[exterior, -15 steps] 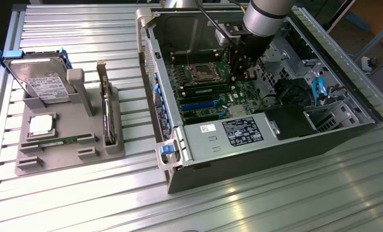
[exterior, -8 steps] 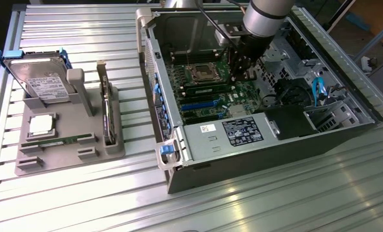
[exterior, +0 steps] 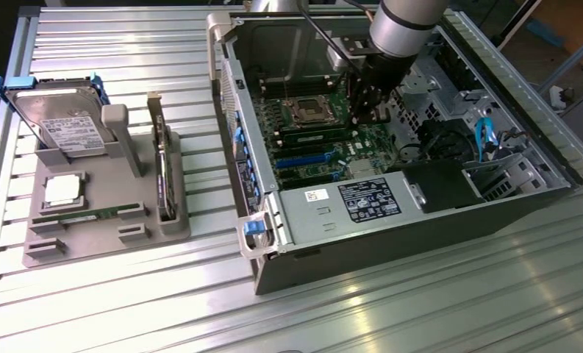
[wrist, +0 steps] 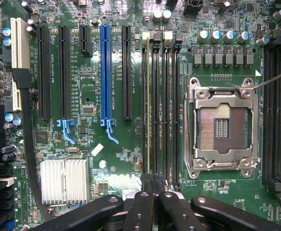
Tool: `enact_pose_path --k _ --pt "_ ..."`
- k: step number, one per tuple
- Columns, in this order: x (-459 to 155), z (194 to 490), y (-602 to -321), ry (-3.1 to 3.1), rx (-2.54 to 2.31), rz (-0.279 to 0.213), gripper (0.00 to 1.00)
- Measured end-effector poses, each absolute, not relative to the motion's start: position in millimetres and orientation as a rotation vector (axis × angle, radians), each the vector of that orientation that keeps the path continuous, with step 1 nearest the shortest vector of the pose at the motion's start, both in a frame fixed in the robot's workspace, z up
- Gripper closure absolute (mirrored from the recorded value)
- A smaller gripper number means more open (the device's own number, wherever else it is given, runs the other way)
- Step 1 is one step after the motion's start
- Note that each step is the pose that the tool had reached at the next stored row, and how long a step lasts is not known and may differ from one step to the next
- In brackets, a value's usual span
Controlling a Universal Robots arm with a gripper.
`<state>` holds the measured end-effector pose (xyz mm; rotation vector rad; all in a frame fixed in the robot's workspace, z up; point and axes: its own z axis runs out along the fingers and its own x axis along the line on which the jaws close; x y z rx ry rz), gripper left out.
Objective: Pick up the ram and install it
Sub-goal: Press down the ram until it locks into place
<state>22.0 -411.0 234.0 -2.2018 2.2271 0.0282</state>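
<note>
The ram (wrist: 148, 106) stands on edge in one of the memory slots beside the empty processor socket (wrist: 222, 127), showing as a thin pale line along the slot. My gripper (wrist: 153, 185) is shut, its fingertips together over the near end of that stick. I cannot tell whether they touch it. In the exterior view the gripper (exterior: 365, 112) hangs inside the open computer case (exterior: 271, 220), just above the motherboard's memory slots (exterior: 316, 137).
A grey holder (exterior: 179, 224) at the exterior view's left carries a hard drive (exterior: 70, 129), a silver processor chip (exterior: 64, 190), an upright expansion card (exterior: 161, 158) and a second green memory stick (exterior: 76, 215). Case walls, cables and a heatsink (wrist: 64, 180) surround the motherboard.
</note>
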Motion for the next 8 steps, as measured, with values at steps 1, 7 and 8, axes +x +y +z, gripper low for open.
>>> enact_pose_path --k 1,7,8 --pt "22.0 234.0 -410.9 2.227 -2.202 0.028 0.89" --pt "22.0 232.9 -411.0 2.227 -2.202 0.028 0.89" --pt "22.0 232.7 -410.9 2.227 -2.202 0.028 0.89"
